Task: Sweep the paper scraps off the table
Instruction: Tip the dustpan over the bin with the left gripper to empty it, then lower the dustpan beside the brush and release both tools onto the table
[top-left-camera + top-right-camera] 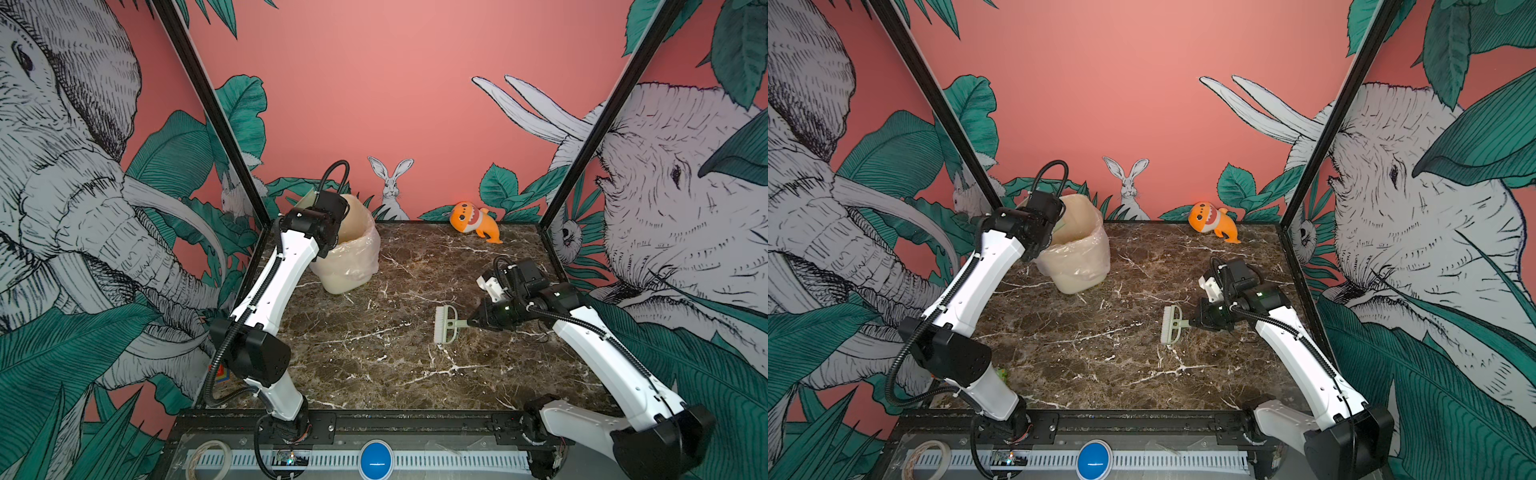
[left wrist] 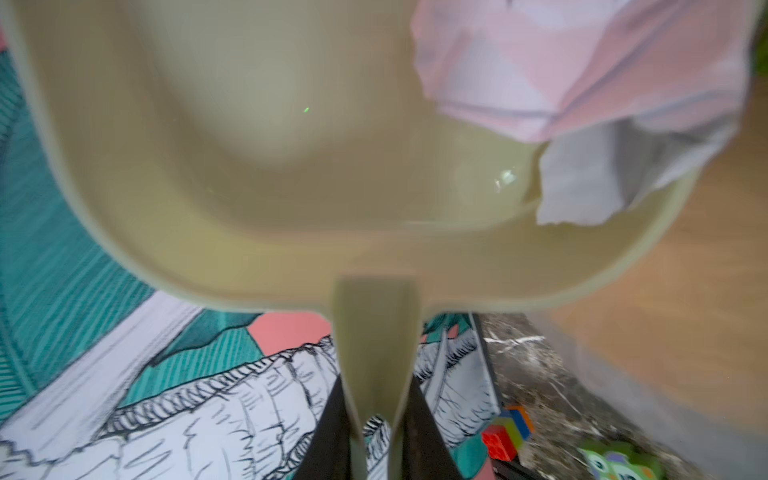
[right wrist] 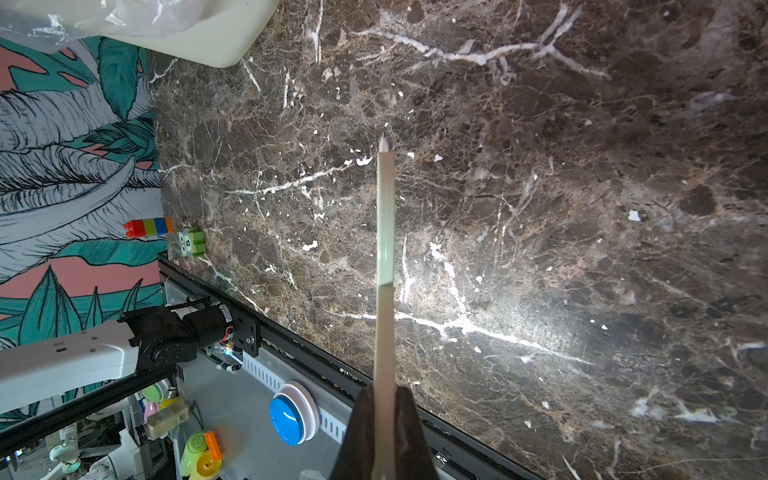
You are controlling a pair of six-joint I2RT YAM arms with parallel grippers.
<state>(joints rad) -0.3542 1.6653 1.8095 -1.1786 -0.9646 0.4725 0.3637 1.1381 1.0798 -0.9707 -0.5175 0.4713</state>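
My left gripper (image 2: 376, 399) is shut on the handle of the pale green dustpan (image 2: 291, 166), which it holds tilted over the cream bin (image 1: 353, 257) at the back left. Pink (image 2: 582, 62) and white (image 2: 602, 178) paper scraps lie in the pan at one side. My right gripper (image 1: 471, 322) is shut on the handle of the pale green brush (image 1: 445, 324). The brush is held above the table (image 1: 374, 365) right of the middle. The right wrist view shows the brush (image 3: 384, 249) edge-on between the right gripper's (image 3: 384, 399) jaws.
An orange plush shark (image 1: 473, 222) lies at the back right edge. Coloured toy blocks (image 3: 147, 226) and a green owl block (image 3: 190, 243) sit at the table's front left corner. A blue button (image 1: 376, 457) is on the front rail.
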